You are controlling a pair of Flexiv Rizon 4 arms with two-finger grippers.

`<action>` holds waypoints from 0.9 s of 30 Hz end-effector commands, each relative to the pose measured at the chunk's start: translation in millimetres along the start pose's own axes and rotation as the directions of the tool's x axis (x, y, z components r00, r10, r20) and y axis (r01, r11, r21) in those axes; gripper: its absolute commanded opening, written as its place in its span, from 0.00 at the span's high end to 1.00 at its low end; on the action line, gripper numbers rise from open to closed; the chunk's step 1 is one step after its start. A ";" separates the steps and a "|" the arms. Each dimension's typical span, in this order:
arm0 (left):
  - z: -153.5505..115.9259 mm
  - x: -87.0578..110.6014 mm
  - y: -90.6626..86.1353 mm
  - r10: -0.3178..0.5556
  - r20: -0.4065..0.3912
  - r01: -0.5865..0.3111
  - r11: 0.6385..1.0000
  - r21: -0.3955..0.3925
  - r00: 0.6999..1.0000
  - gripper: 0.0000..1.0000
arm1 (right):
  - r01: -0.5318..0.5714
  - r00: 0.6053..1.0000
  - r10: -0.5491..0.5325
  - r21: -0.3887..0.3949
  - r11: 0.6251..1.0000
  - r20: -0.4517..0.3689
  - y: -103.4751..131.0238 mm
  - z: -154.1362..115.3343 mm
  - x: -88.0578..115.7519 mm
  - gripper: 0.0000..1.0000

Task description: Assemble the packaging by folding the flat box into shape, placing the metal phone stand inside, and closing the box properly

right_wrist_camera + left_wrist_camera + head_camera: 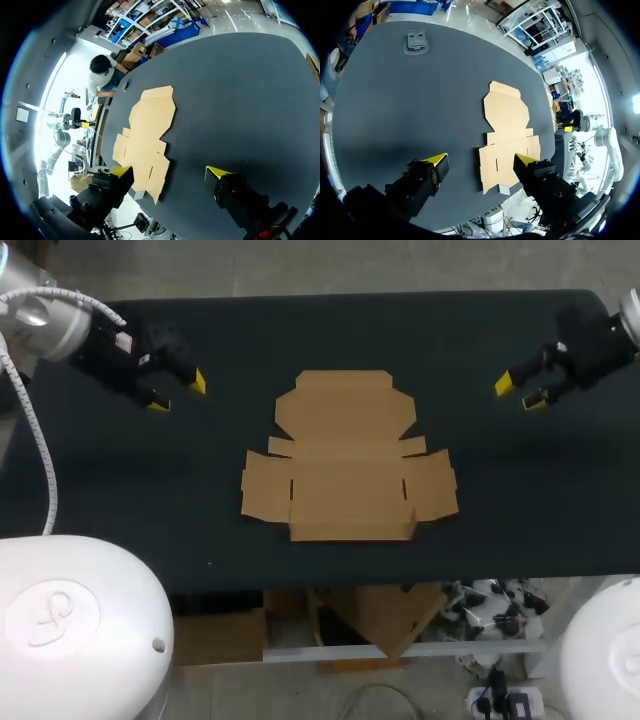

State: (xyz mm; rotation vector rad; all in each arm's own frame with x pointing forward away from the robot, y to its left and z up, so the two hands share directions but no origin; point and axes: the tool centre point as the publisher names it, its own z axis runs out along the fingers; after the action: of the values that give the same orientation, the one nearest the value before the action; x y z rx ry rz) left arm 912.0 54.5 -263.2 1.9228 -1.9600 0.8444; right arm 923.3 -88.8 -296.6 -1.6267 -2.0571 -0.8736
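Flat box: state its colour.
The flat box is plain brown; head view shows it best.

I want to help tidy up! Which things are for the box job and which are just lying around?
For the job: flat brown cardboard box; grey metal phone stand; left end effector; right end effector; both open.
Just there: the black table underneath.

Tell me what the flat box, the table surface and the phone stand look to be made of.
Flat box: plain brown cardboard, matte, with die-cut flaps and slits. Table surface: dark matte covering, maybe cloth or a mat; little glare. Phone stand: dull grey, likely metal, too small to be sure.
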 end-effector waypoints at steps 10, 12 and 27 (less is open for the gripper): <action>30.1 -10.4 -14.1 -0.001 -0.007 0.001 0.999 -0.032 1.000 1.00 | -0.048 0.999 0.048 0.034 0.998 -0.003 15.8 28.1 -12.9 1.00; 34.4 -11.5 -13.9 0.002 -0.009 -0.003 0.999 -0.033 1.000 1.00 | -0.061 0.998 0.061 0.037 0.997 0.016 15.6 32.8 -11.3 1.00; 66.8 -17.7 -10.2 0.020 -0.039 -0.022 0.998 -0.060 0.999 1.00 | -0.055 0.998 0.055 0.049 0.997 0.011 8.1 64.0 -11.7 1.00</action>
State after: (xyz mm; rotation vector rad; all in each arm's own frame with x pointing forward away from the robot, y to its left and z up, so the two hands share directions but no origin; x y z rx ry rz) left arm 932.7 32.6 -317.3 1.8503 -1.9669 0.8128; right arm 937.6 -54.2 -343.9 -1.6621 -2.0165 -0.7884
